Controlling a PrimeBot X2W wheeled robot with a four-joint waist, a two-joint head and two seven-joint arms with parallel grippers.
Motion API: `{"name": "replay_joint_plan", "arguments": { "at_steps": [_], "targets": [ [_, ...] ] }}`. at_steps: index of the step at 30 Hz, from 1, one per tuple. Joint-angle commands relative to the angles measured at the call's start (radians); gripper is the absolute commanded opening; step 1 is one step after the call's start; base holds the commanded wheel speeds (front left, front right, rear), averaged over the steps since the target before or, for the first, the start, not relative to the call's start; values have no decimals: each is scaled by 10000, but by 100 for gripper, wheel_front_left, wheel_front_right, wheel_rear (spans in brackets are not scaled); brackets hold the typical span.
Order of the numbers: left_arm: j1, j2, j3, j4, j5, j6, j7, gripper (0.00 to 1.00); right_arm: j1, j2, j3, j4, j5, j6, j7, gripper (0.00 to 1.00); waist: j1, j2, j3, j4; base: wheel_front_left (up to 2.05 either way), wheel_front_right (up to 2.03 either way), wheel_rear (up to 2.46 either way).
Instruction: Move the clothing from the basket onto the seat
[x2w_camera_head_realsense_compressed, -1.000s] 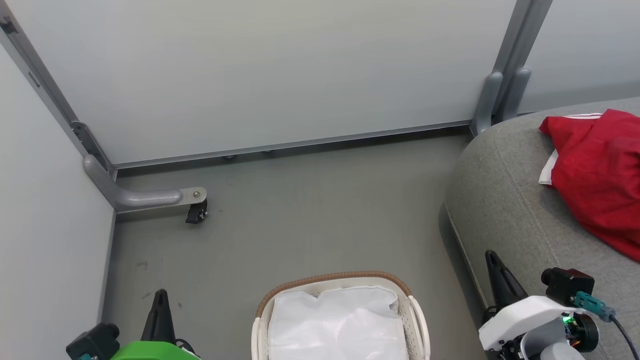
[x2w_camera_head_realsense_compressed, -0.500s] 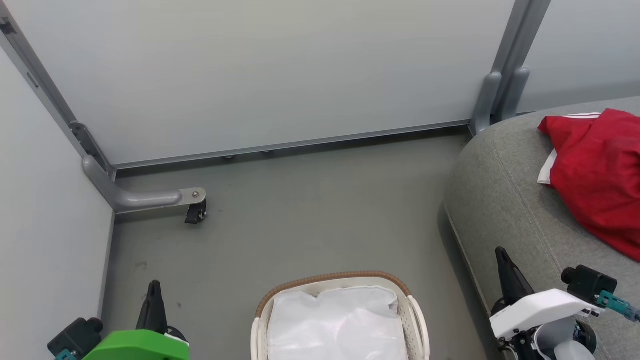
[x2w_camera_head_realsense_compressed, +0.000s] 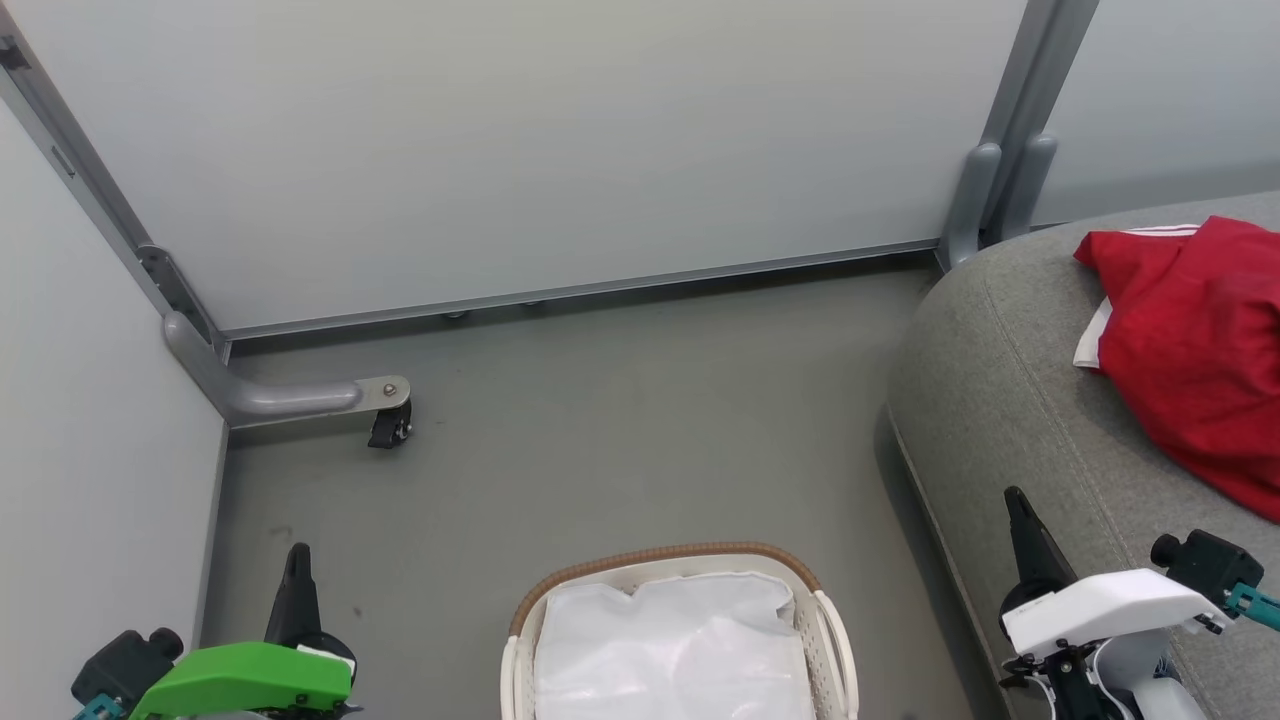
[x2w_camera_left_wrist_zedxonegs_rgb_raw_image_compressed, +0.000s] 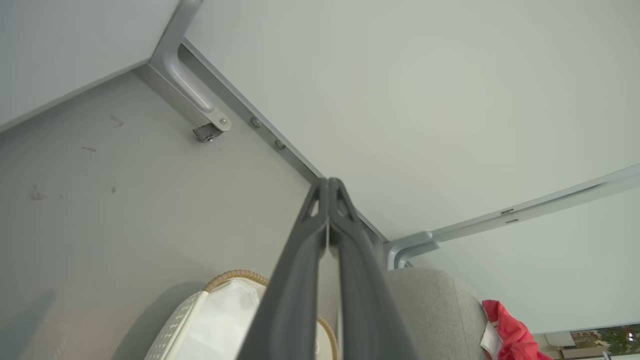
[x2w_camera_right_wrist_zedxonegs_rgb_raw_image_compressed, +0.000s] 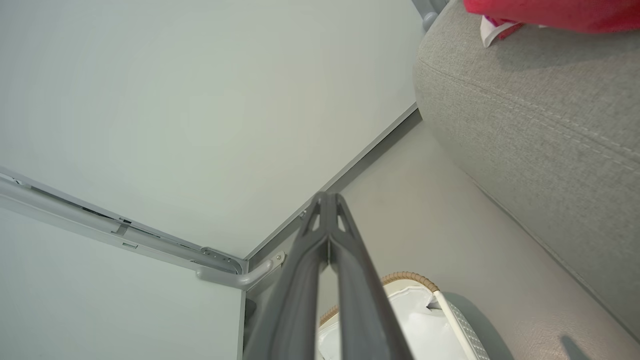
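Red clothing (x2w_camera_head_realsense_compressed: 1195, 350) with white trim lies heaped on the grey seat (x2w_camera_head_realsense_compressed: 1010, 400) at the right; it also shows as red clothing (x2w_camera_left_wrist_zedxonegs_rgb_raw_image_compressed: 510, 337) and red clothing (x2w_camera_right_wrist_zedxonegs_rgb_raw_image_compressed: 545, 12) in the wrist views. The white basket (x2w_camera_head_realsense_compressed: 830, 640) with its brown rim stands on the floor at bottom centre, showing just its white lining cloth (x2w_camera_head_realsense_compressed: 670, 650). My left gripper (x2w_camera_head_realsense_compressed: 297, 560) is shut with nothing in it, low at the left of the basket. My right gripper (x2w_camera_head_realsense_compressed: 1018, 505) is shut and empty too, over the seat's front edge, right of the basket.
Pale partition walls close off the back and left. A grey metal foot with a small caster (x2w_camera_head_realsense_compressed: 388, 428) juts onto the grey floor (x2w_camera_head_realsense_compressed: 620, 430) at the left. A metal post (x2w_camera_head_realsense_compressed: 1000, 180) stands behind the seat's corner.
Both arms have moved slightly apart in the head view, the left gripper outward to the left, the right one outward to the right. The clothing and basket stay put.
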Motion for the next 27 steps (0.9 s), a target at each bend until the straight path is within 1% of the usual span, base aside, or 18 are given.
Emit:
{"name": "replay_joint_plan", "arguments": {
  "at_steps": [1,27],
  "targets": [
    [-323,32,65,-143,-300,-60,85,0,-179,-63,-77,-167,352,-3,75,0,0,0,0,-3,0,0,0],
    [-605,43,420,-360,-2721,-205,811,0,-218,-83,-425,-432,3269,-5,797,0,0,0,-4,-50,0,0,0]
  ]
}}
